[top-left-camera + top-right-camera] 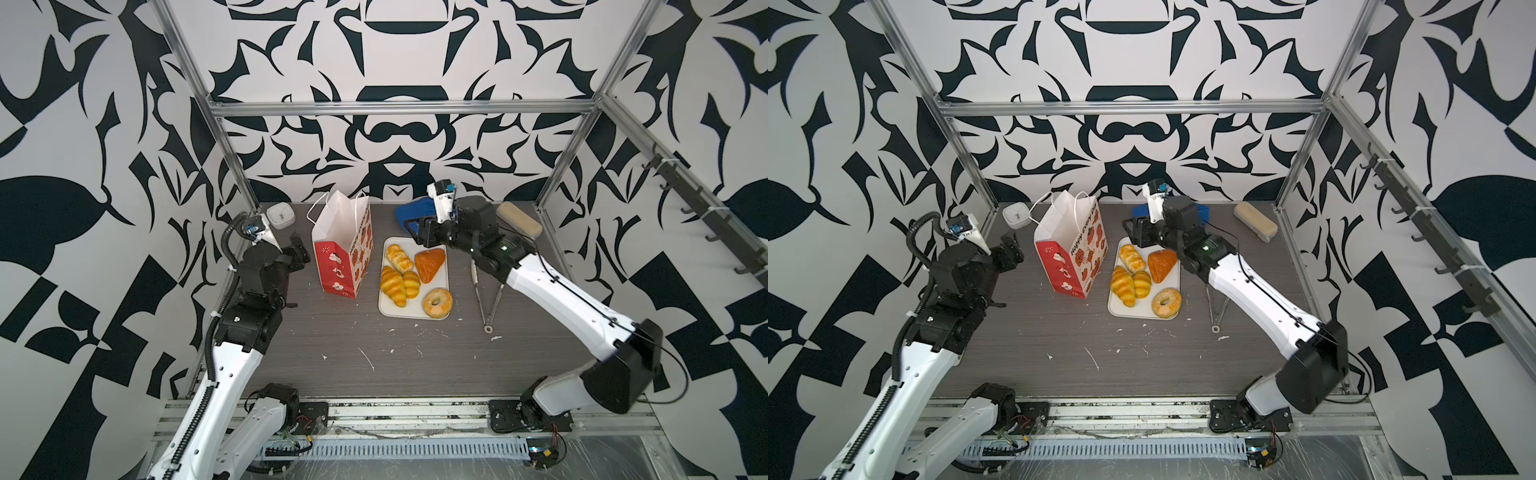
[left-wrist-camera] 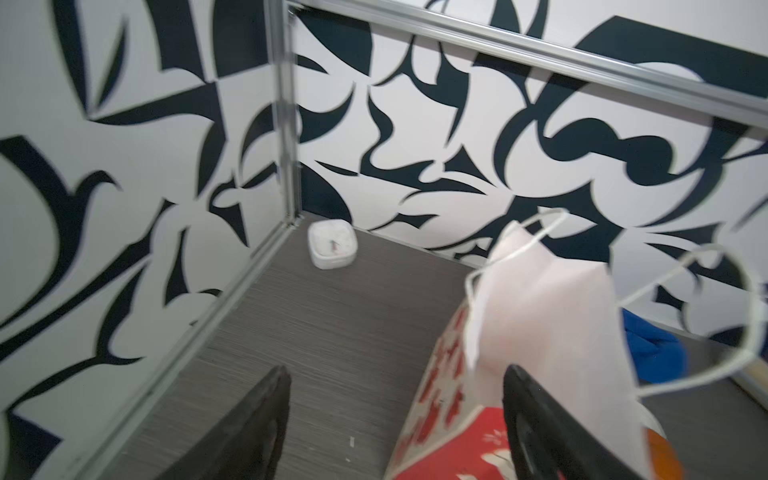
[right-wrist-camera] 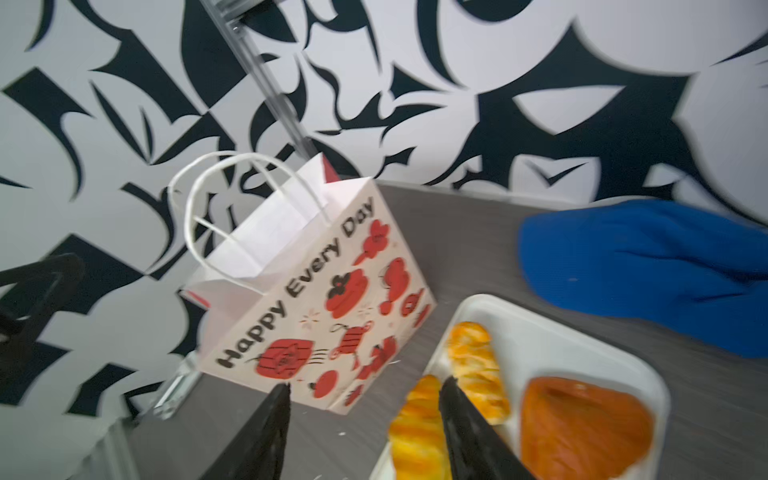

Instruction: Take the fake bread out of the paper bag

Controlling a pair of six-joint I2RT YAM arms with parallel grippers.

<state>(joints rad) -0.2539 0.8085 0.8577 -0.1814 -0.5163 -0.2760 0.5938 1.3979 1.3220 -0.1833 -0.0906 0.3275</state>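
Note:
The red-and-white paper bag (image 1: 343,253) (image 1: 1071,249) stands upright left of centre, its mouth open and its inside hidden. On a white tray (image 1: 413,311) right of it lies the fake bread: a braided loaf (image 1: 400,257), two croissants (image 1: 392,284), a brown triangular pastry (image 1: 430,264) and a doughnut (image 1: 437,303). My left gripper (image 1: 301,249) (image 2: 395,370) hangs open just left of the bag (image 2: 540,332), holding nothing. My right gripper (image 1: 415,232) (image 3: 365,384) is open and empty above the tray's far end.
A blue cloth (image 1: 409,212) lies behind the tray at the back wall. A beige block (image 1: 519,220) sits at the back right and a small white square box (image 1: 280,215) at the back left. Metal tongs (image 1: 488,299) lie right of the tray. Frame posts flank the table.

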